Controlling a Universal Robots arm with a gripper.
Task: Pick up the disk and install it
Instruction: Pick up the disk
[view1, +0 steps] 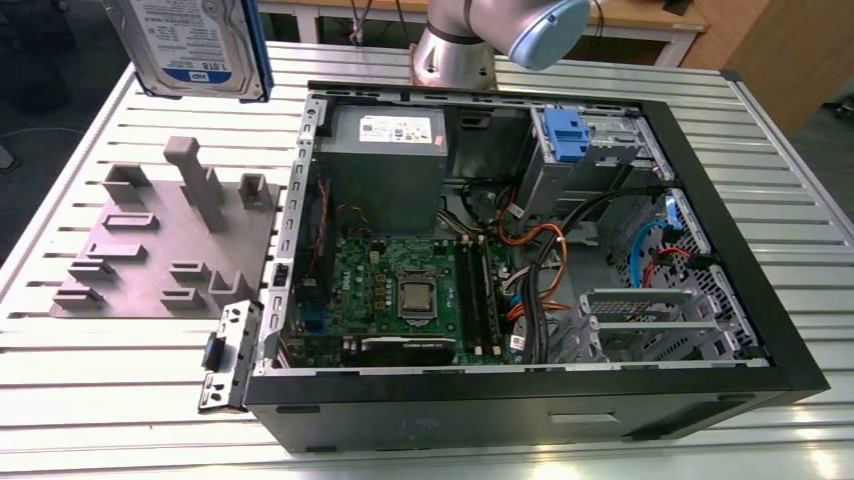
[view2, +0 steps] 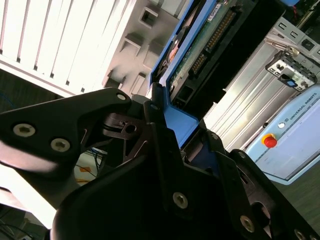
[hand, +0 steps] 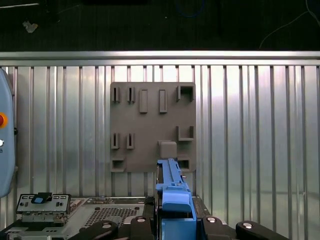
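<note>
**Aloft, the disk (view1: 187, 45) hangs over the counter (view1: 107, 400) in the gripper (view2: 182, 132)**

The exterior view shows the disk lifted clear of the slatted metal counter, at the far corner on the exterior view's left. Its white-and-blue label faces the camera and its upper part runs out of the picture. Below and nearer lies a grey fixture plate (view1: 160, 250) with raised posts and slots. On the exterior view's right of the plate, an open computer case (view1: 747, 200) lies on its side. It exposes a green motherboard (view1: 400, 290), a grey power supply box (view1: 387, 150) and a blue latch (view1: 567, 135) at the drive cage. The arm's base (view1: 461, 50) stands behind the case.

In the second wrist view, the black fingers (view2: 155, 130) are closed onto the blue plastic frame (view2: 185, 122) at the end of the disk, one on each side. The disk's green circuit board (view2: 200, 35) stretches away from them. A pale blue teach pendant (view2: 300, 135) with a red button lies beyond.

The first wrist view looks straight down. The frame's narrow blue edge is pinched between the fingers and sits over the near edge of the fixture plate, with the ribbed counter spreading all around.
</note>
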